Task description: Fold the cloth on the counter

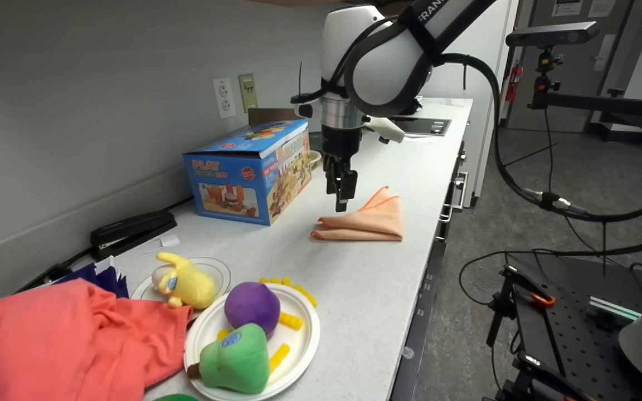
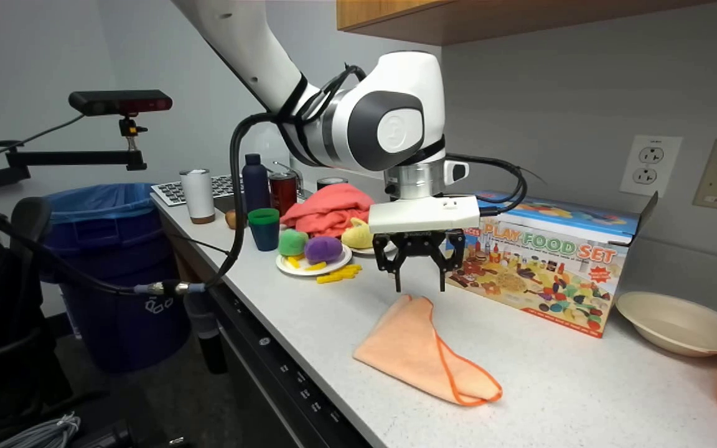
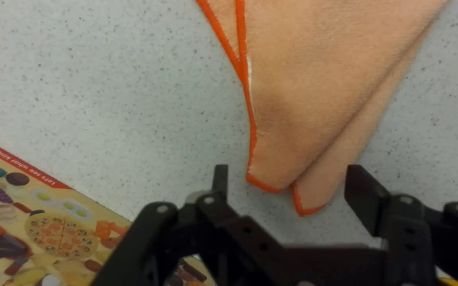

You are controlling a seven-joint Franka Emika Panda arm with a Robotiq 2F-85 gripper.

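noted box (image 1: 251, 172) near cloth (image 1: 368, 221) on counter (image 1: 343, 289), and farther off plate (image 1: 298, 346) and red fabric (image 1: 70, 340). saw counter strip between cloth and front edge (image 1: 424, 267). found gripper (image 2: 420, 289) with jaws spread above cloth tip.

Lab kitchenette, apparently: brown wooden cupboard (image 2: 458, 22), long grey-white speckled bench (image 1: 354, 278), black flat cooktop (image 1: 417, 125), black bar-shaped camera (image 2: 106, 103).

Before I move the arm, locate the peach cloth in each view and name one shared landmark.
In an exterior view: peach cloth just below and right of centre.
In an exterior view: peach cloth in the lower half, right of centre.
Wrist view: peach cloth mostly right of centre, cut off by the top edge.
Shared landmark: food-set box, in both exterior views and at the wrist view's lower left.
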